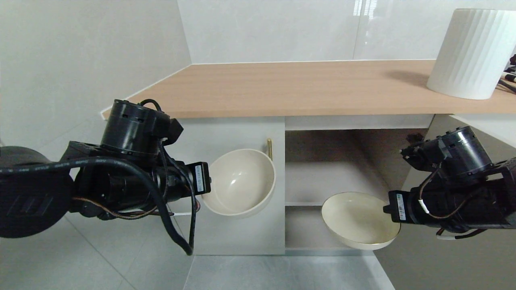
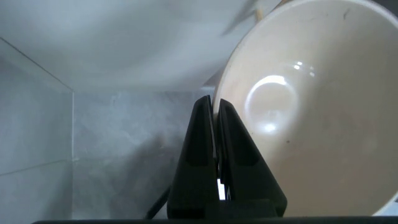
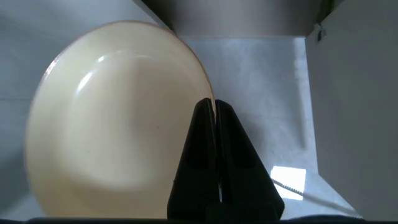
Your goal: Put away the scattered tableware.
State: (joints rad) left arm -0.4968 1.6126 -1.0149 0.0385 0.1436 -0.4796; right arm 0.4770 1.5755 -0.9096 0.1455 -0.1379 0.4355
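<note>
My left gripper (image 1: 204,182) is shut on the rim of a cream bowl (image 1: 240,183), held tilted in front of the closed left cabinet door. In the left wrist view the fingers (image 2: 202,134) pinch the bowl (image 2: 311,106) at its edge. My right gripper (image 1: 390,207) is shut on the rim of a shallower cream bowl with a thin gold edge (image 1: 358,219), held low before the open cabinet compartment. The right wrist view has the fingers (image 3: 202,127) clamped on that bowl (image 3: 118,118).
A wooden counter (image 1: 290,86) tops the white cabinet; a ribbed white cylinder (image 1: 469,52) stands at its right end. The open compartment has a shelf (image 1: 318,177). The closed left door carries a gold handle (image 1: 269,148). The right door (image 1: 455,117) stands open beside my right arm. Grey floor tiles lie below.
</note>
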